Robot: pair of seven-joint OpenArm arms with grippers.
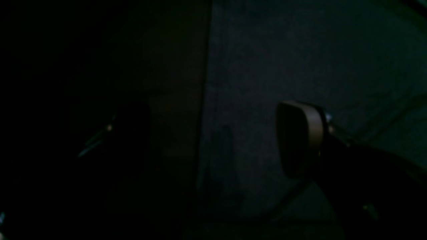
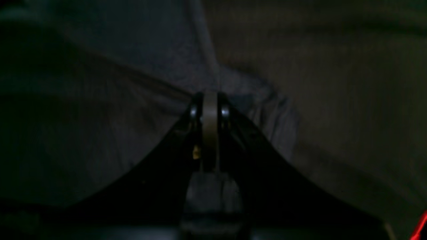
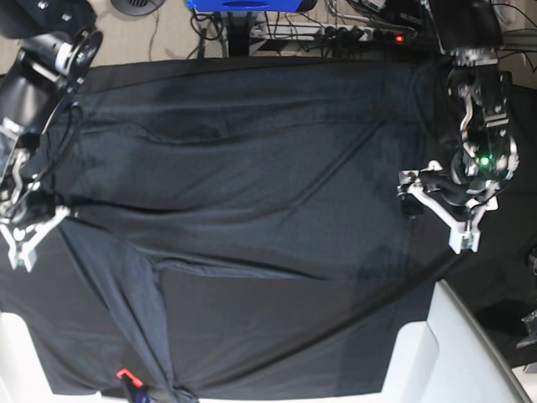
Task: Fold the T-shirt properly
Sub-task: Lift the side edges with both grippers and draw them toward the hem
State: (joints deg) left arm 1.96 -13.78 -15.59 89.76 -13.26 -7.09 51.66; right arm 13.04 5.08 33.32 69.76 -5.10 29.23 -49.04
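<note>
Since folding needs a lifted edge: right hand is clamped on the dark slate-grey knit T-shirt at its left edge.
Left hand: fingers apart, empty, above the shirt's right end.
Shirt: spread wide over the black-clothed worktop, gently creased, one sleeve trailing near-left.

Black cloth: covers the surface, smooth, darker than what lies on it. Blue item: far edge, partly cut off. Cables and power strip: floor beyond far edge. White panel: near right corner. Small red-orange object: near edge.
</note>
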